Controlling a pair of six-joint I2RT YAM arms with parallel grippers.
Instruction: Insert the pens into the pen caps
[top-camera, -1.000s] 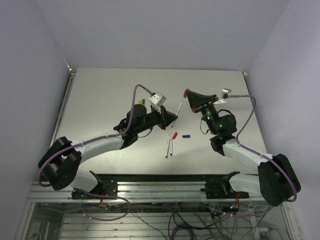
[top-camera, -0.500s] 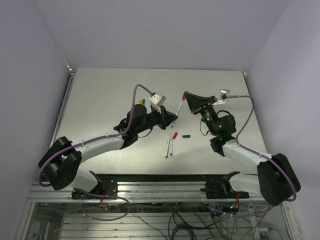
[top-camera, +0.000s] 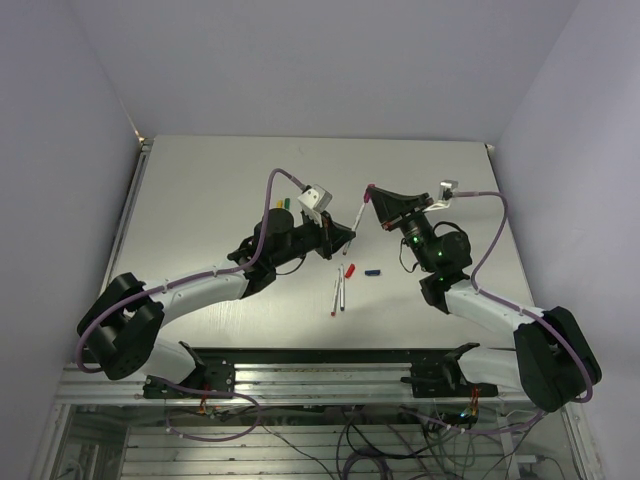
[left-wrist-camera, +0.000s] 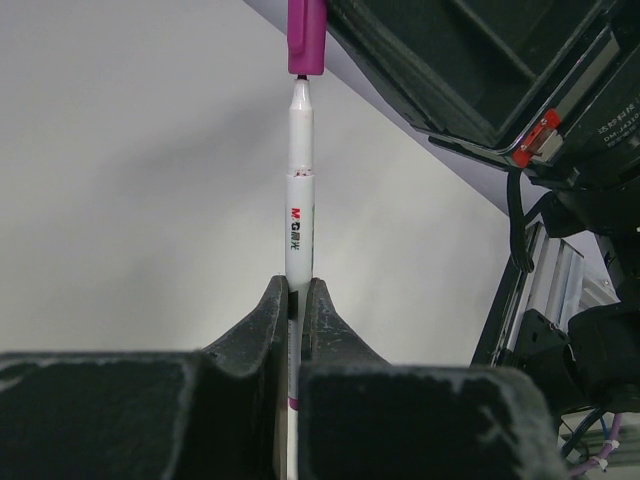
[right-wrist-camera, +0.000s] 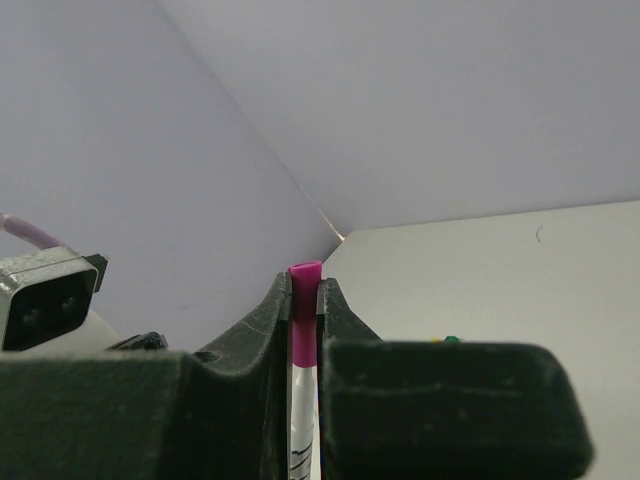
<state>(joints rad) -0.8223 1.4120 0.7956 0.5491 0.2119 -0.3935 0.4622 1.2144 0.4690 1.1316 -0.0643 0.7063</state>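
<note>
One pen (left-wrist-camera: 299, 215) clamped in left tool (left-wrist-camera: 297, 292).

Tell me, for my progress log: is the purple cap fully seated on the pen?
No: the pen shows its tapered nose bare just below the mouth of the purple cap.

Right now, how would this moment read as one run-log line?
left claw: shut on purple pen | right claw: shut on purple cap | pen tip at cap mouth, not seated
</note>
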